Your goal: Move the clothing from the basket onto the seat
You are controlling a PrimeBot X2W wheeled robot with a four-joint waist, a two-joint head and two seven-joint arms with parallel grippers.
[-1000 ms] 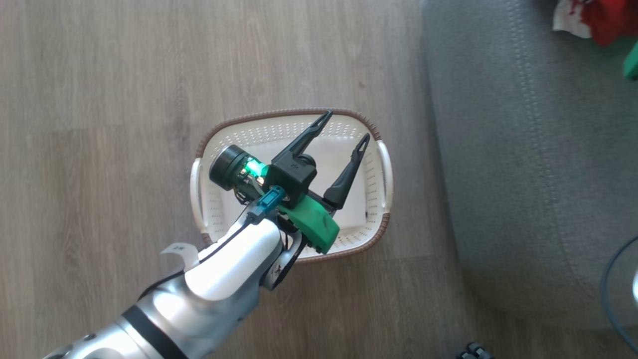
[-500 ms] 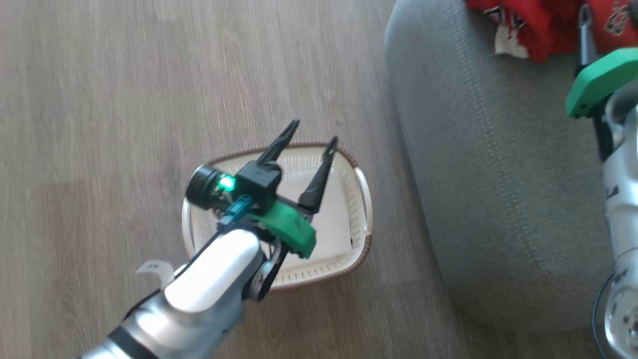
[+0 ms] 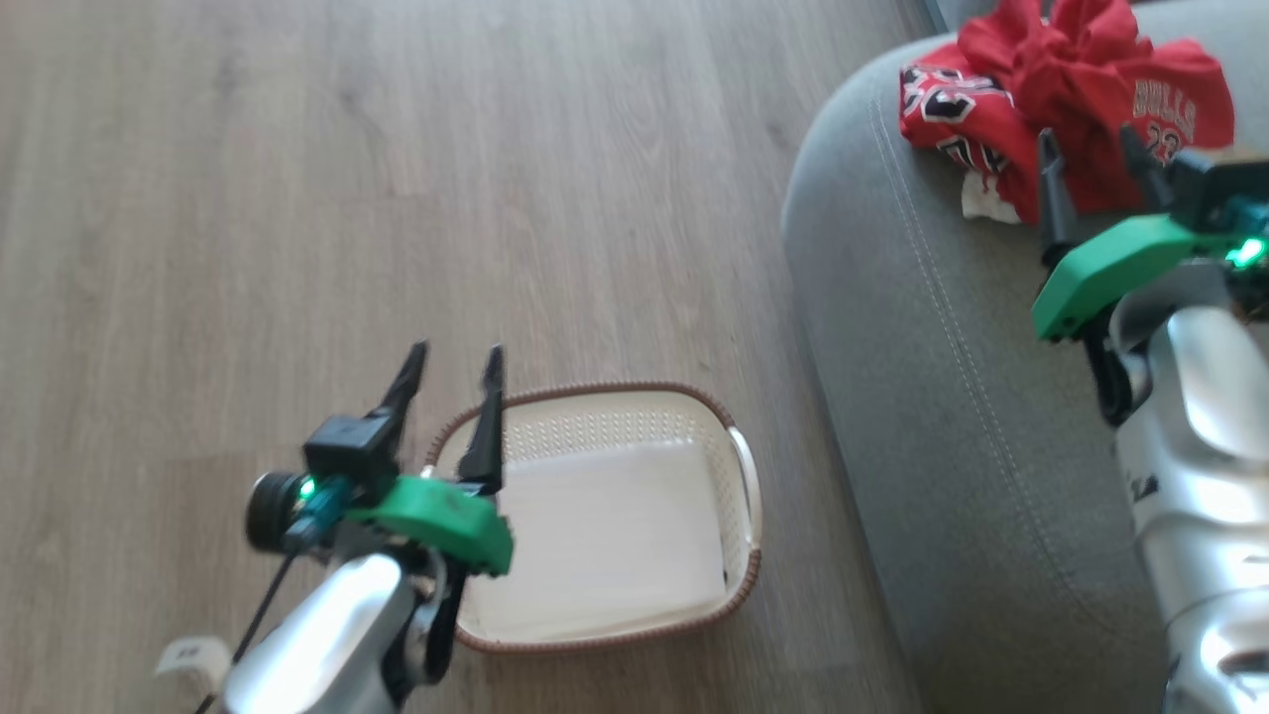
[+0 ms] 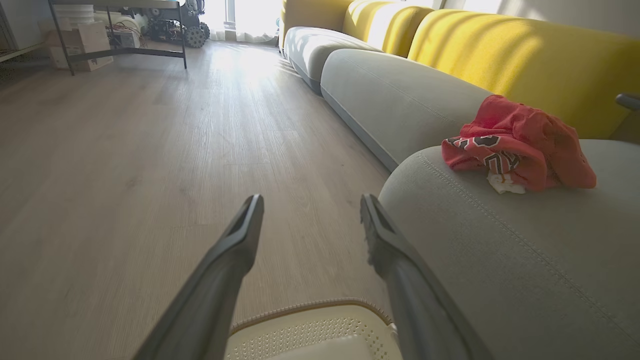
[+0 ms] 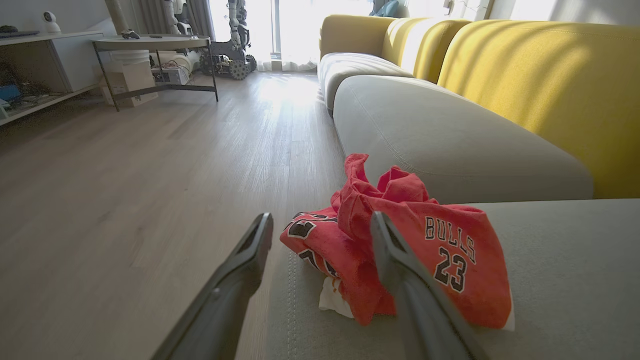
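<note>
The clothing (image 3: pixel 1061 89), a crumpled red pile with "BULLS 23" lettering, lies on the grey seat (image 3: pixel 942 397) near its rounded front corner. My right gripper (image 3: pixel 1086 139) hovers open just short of the pile. In the right wrist view its fingers (image 5: pixel 321 217) frame the clothing (image 5: pixel 440 260) on the seat (image 5: pixel 575 280), gripping nothing. The white basket (image 3: pixel 595 426) stands on the floor beside the seat, its pale bottom showing. My left gripper (image 3: pixel 456 352) is open above the basket's left rim. The left wrist view shows that gripper (image 4: pixel 311 200), the basket (image 4: pixel 310 330) and the clothing (image 4: pixel 520 145).
Wooden floor (image 3: pixel 297 198) stretches left of the seat. Yellow back cushions (image 5: pixel 540 75) run behind it, with another grey seat section (image 5: pixel 440 130) beyond. A black-legged table (image 5: pixel 150 50) with boxes under it stands far off to the left.
The head camera has swung, bringing the seat's corner and the right arm into view. The right gripper has opened and the clothing lies on the seat. The left gripper has shifted from over the basket to its left rim.
</note>
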